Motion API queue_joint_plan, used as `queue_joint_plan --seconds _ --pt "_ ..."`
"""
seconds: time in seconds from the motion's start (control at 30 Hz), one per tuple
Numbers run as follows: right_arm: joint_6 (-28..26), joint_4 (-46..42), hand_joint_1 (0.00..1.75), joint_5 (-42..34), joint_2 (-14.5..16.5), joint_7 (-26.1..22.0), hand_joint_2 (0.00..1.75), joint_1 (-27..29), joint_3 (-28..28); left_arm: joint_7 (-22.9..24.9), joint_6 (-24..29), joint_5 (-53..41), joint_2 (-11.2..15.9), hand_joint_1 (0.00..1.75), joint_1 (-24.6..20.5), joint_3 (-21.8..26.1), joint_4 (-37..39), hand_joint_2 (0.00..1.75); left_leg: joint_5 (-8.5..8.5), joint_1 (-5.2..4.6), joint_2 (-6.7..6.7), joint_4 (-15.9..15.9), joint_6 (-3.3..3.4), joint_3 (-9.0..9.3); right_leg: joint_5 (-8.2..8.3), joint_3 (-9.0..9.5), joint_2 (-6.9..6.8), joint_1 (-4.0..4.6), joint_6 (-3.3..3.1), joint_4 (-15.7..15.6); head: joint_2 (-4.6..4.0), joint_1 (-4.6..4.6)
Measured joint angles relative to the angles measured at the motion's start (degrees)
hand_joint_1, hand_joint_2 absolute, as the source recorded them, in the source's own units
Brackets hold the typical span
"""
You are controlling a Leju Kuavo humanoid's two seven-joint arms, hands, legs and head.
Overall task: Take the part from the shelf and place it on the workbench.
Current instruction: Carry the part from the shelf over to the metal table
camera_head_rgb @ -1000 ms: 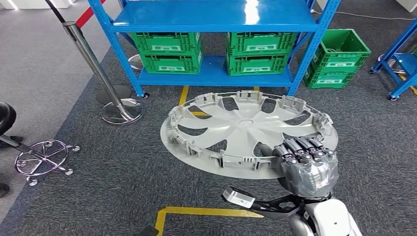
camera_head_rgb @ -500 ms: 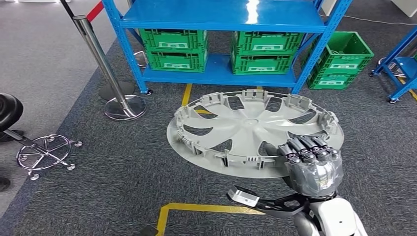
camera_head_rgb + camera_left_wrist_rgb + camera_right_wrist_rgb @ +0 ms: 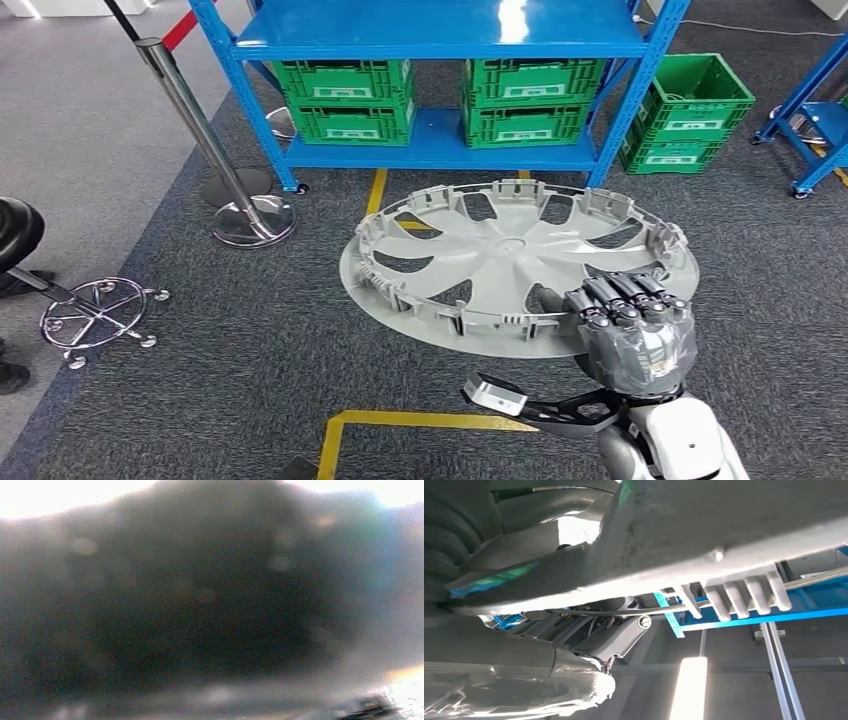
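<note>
Carpet below; fingers (image 3: 625, 297) (curled) over hubcap (image 3: 500, 260)

Wheel cover (image 3: 500, 262): matt grey moulded plastic, ribbed at the rim. Right hand (image 3: 632, 335): dark fingers, back wrapped in glossy clear film. Shelf (image 3: 440, 30): glossy blue painted metal. Crates (image 3: 350, 95): green plastic. Stanchion post (image 3: 190, 120): polished chrome. Floor (image 3: 200, 400): rough grey carpet.

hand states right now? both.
Left hand: cannot be told; its wrist view is a dark blur.
Right hand: holds the round grey plastic wheel cover by its near rim.
</note>
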Motion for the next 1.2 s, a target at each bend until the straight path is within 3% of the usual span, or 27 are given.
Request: queue_joint_plan --seconds 0.03,0.1,0.23,0.3,0.37,0.4,0.43,0.47,0.53,0.57,0.63,0.73,0.8,0.9,0.93,0.97,1.03,1.07,1.13,1.2 --pt "0.0 0.02 1.75 0.0 0.01 0.08 1.75 -0.02 0.0 0.02 0.06 0.01 0.03 0.0 -0.06 0.05 0.0 0.0 1.5 -0.12 0.01 -4.05 0.46 2.09 -0.05 0.05 0.03 0.07 0.11 0.0 0.0 0.02" --pt "-0.01 0.02 1.75 0.0 0.01 0.26 1.75 -0.09 0.0 0.1 0.23 -0.02 0.04 0.0 -0.24 0.15 0.0 0.0 2.46 -0.42 0.04 -9.53 1.3 4.71 -0.08 -0.02 0.02 0.16 0.6 -0.07 0.0 0.06" --pt "0.0 0.09 1.75 0.0 0.01 0.38 1.75 -0.1 0.0 0.27 0.7 -0.07 -0.01 0.0 -0.23 0.43 0.0 0.0 2.26 -0.32 -0.02 -11.3 2.48 5.54 0.09 -0.63 -0.06 0.15 1.96 1.44 0.0 0.17" --pt "-0.01 0.1 1.75 0.0 0.01 0.39 1.75 -0.19 0.01 0.3 0.96 -0.08 -0.08 0.0 -0.26 0.49 0.0 0.0 2.32 -0.15 -0.1 -11.51 2.86 6.06 -2.35 -3.0 -0.01 0.12 2.29 5.87 0.0 0.49" --pt "-0.01 0.13 1.75 0.0 0.01 0.41 1.75 -0.22 0.03 0.32 1.1 -0.1 -0.16 0.0 -0.29 0.5 0.0 0.0 2.12 -0.28 -0.1 -11.46 3.11 6.2 -5.35 -6.96 0.03 0.12 2.67 13.08 0.0 0.73" --pt "-0.01 0.17 1.75 0.0 0.01 0.43 1.75 -0.17 0.03 0.34 1.14 -0.11 -0.19 0.0 -0.27 0.51 0.0 0.0 1.97 -0.34 -0.1 -11.44 3.17 6.35 -5.95 -8.56 0.03 0.11 2.77 15.52 0.0 0.72" --pt "-0.01 0.22 1.75 0.0 0.01 0.45 1.75 -0.13 0.03 0.36 1.16 -0.11 -0.19 0.0 -0.24 0.52 0.0 0.0 1.75 -0.37 -0.14 -11.42 3.18 6.59 -5.55 -9.34 0.02 0.11 2.8 16.21 0.0 0.74" --pt "-0.01 0.26 1.75 0.0 0.01 0.47 1.75 -0.09 0.03 0.38 1.18 -0.11 -0.2 0.0 -0.22 0.55 0.0 0.0 1.46 -0.38 -0.19 -11.4 3.11 6.98 -3.91 -9.01 0.01 0.11 2.74 14.62 0.0 0.74" --pt "-0.01 0.31 1.75 0.0 0.01 0.5 1.75 -0.1 0.03 0.4 1.19 -0.13 -0.25 0.0 -0.2 0.58 0.0 0.0 0.69 -0.39 -0.29 -11.38 2.81 7.94 0.63 -6.36 -0.01 0.15 2.53 7.76 0.0 0.74" --pt "-0.01 0.34 1.75 0.0 0.01 0.51 1.75 -0.18 0.04 0.43 1.19 -0.13 -0.28 0.0 -0.26 0.59 0.0 0.0 0.29 -0.44 -0.31 -11.26 2.55 8.25 1.66 -5.12 -0.04 0.24 2.35 4.23 0.0 0.75" --pt "-0.03 0.4 1.75 0.0 0.01 0.57 1.75 -0.36 0.06 0.52 1.2 -0.16 -0.33 0.0 -0.39 0.61 0.0 0.0 -0.39 -0.56 -0.27 -10.92 1.86 8.4 1.58 -3.91 -0.07 0.46 1.56 1.3 0.0 0.74" --pt "-0.05 0.47 1.75 0.0 0.01 0.8 1.75 -0.31 0.01 0.6 1.27 -0.24 -0.38 0.0 -0.5 0.64 0.0 0.0 -1.22 -0.59 -0.21 -10.11 0.96 8.72 1.36 -2.82 -0.03 0.33 0.29 0.84 0.0 0.7" --pt "-0.05 0.49 1.75 0.0 0.02 0.9 1.75 -0.36 0.0 0.61 1.33 -0.25 -0.37 0.0 -0.65 0.64 0.0 0.0 -2.82 -0.37 -0.22 -6.3 0.29 6.85 1.31 -1.98 -0.06 0.06 -0.14 0.58 0.0 0.52" --pt "-0.05 0.5 1.75 0.0 0.03 1.09 1.75 -0.5 0.02 0.68 1.63 -0.31 -0.35 0.0 -0.66 0.66 0.0 0.0 -6.35 0.16 -0.21 3.85 -0.59 0.09 0.79 -1.54 0.02 0.08 -0.48 0.55 0.0 0.39" --pt "-0.05 0.53 1.75 0.0 0.03 1.23 1.75 -0.45 0.03 0.79 1.93 -0.35 -0.34 0.0 -0.58 0.67 0.0 0.0 -6.19 0.26 -0.21 5.29 -0.69 -1.53 0.53 -1.27 0.09 0.09 -0.49 0.56 0.0 0.39" --pt "-0.05 0.57 1.75 0.0 0.03 1.44 1.75 -0.35 0.05 0.93 2.26 -0.4 -0.33 0.0 -0.5 0.67 0.0 0.0 -4.69 0.29 -0.21 4.64 -0.66 -2.14 0.25 -0.9 0.15 0.1 -0.48 0.56 0.0 0.37" --pt "-0.05 0.68 1.75 0.0 0.03 2.01 1.75 -0.19 0.09 1.25 2.9 -0.62 -0.33 0.0 -0.45 0.67 0.0 0.0 1.09 0.22 -0.21 -1.45 -0.16 -0.94 -0.35 -0.01 0.21 0.12 -0.35 0.52 0.0 0.39" --pt "-0.05 0.73 1.75 0.0 0.03 2.31 1.75 -0.17 0.11 1.39 3.1 -0.73 -0.31 0.0 -0.46 0.67 0.0 0.0 3.12 0.06 -0.21 -4.65 0.24 -0.03 -0.6 0.36 0.24 0.19 -0.22 0.54 0.0 0.4" --pt "-0.06 0.83 1.75 0.0 0.03 3.05 1.75 -0.21 0.18 1.69 3.35 -0.9 -0.29 0.0 -0.51 0.67 0.0 0.0 4.49 -0.26 -0.26 -8.6 1.0 1.13 -1.07 0.56 0.33 0.36 0.25 0.64 0.0 0.35" --pt "-0.07 0.89 1.75 0.0 0.02 4.09 1.75 -0.22 0.36 1.96 3.54 -0.96 -0.32 0.0 -0.48 0.67 0.0 0.0 4.43 -0.23 -0.34 -9.5 0.71 1.5 -1.79 0.33 0.32 0.63 -0.17 0.78 0.0 0.34"
